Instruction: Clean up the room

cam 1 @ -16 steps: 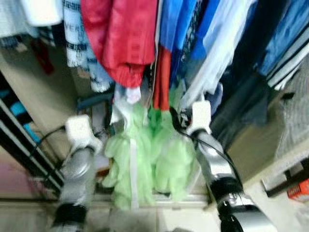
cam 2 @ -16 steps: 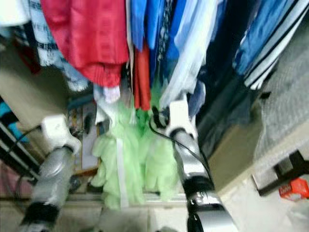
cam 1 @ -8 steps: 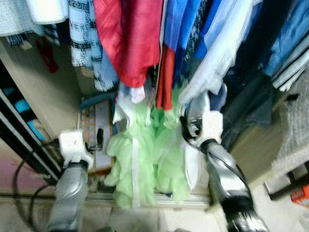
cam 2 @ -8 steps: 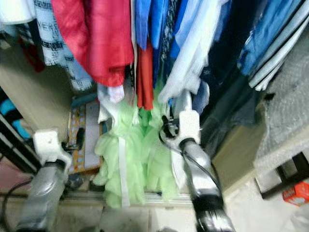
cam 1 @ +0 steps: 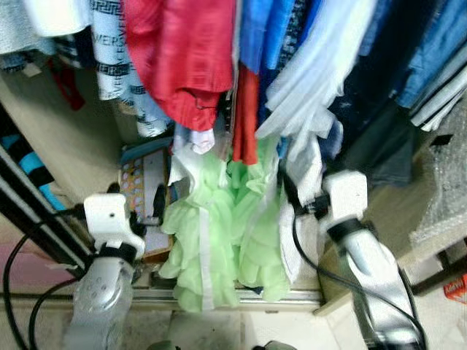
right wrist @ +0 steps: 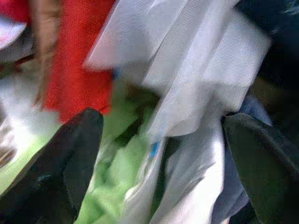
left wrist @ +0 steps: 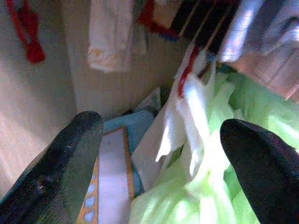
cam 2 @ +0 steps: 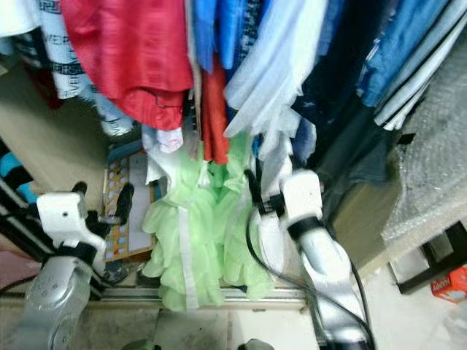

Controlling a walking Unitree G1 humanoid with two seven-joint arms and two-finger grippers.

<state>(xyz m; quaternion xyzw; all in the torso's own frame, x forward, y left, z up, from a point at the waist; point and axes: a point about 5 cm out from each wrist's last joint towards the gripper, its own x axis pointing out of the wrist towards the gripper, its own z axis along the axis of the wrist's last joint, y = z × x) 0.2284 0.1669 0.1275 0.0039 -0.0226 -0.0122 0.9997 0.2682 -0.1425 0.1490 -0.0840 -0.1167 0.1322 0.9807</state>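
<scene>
A pale green garment (cam 1: pixel 219 233) hangs low in the middle of a packed clothes rail, under a red garment (cam 1: pixel 186 58) and beside a pale white-blue one (cam 1: pixel 314 80). My left gripper (cam 1: pixel 137 195) is open just left of the green garment, whose white trim (left wrist: pixel 194 112) lies between its fingers without touching them. My right gripper (cam 1: pixel 295 182) is open too, pushed into the folds of the white-blue garment (right wrist: pixel 187 60) to the right of the green one. Cloth partly hides its fingertips in the eye views.
A patterned flat box (cam 1: pixel 142 186) lies on the wardrobe floor behind the left gripper. The beige side wall (cam 1: pixel 66 138) stands at the left, a sliding track (cam 1: pixel 248 295) runs below the clothes. Black cables (cam 1: pixel 22 270) trail at lower left. Bubble wrap (cam 1: pixel 445 189) and a red packet (cam 1: pixel 457 286) sit right.
My right wrist has shifted to the right and a little higher, still among the white-blue cloth. The left arm sits slightly higher than a second ago. The view has shifted a little.
</scene>
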